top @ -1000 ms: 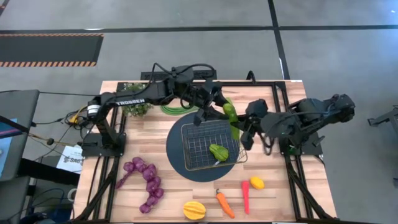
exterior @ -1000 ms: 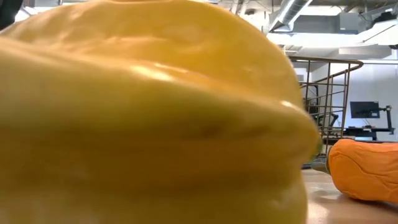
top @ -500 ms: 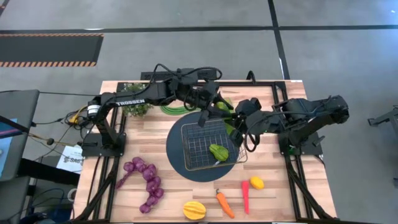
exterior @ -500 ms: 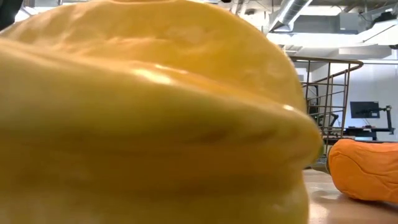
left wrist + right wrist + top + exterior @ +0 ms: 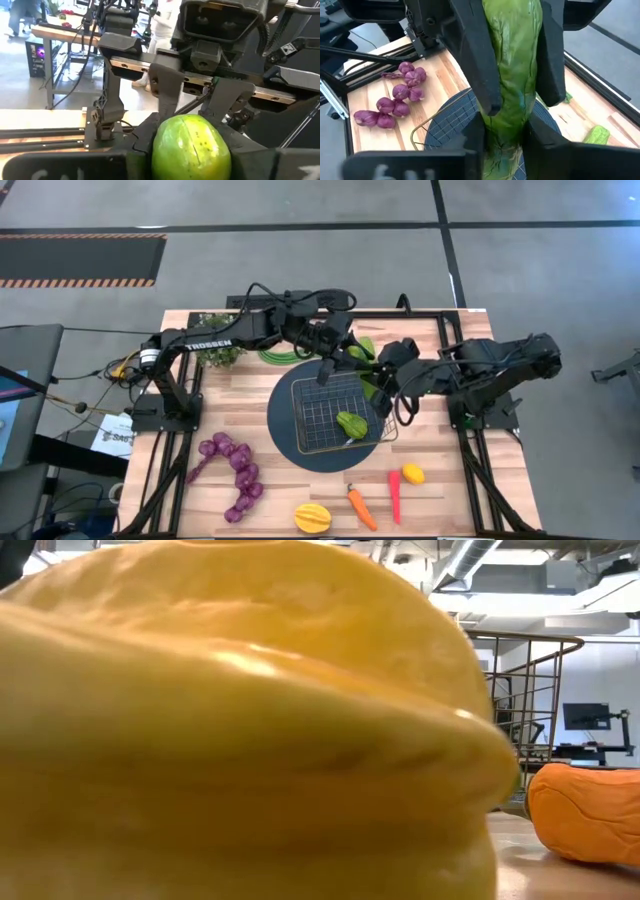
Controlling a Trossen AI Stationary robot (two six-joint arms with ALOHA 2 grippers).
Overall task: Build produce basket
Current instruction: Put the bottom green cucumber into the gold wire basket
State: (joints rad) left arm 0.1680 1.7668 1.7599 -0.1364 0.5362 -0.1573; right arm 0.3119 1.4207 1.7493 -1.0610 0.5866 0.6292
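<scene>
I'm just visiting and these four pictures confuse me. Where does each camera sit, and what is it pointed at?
High: overhead, looking down; both arms, basket.
Low: at table height; yellow ribbed fruit fills it, no arm.
Left wrist: on left arm; its fingers, cucumber.
Right wrist: on right arm; its fingers.
Both wrist views share that cucumber, gripped from each end.

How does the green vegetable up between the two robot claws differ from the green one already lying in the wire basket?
The cucumber is long and slim; the green piece in the basket is short and chunky. The cucumber is off the table with the left gripper and the right gripper at opposite ends, fingers on both sides; the green piece lies free on the mesh. Both are green toy produce.
</scene>
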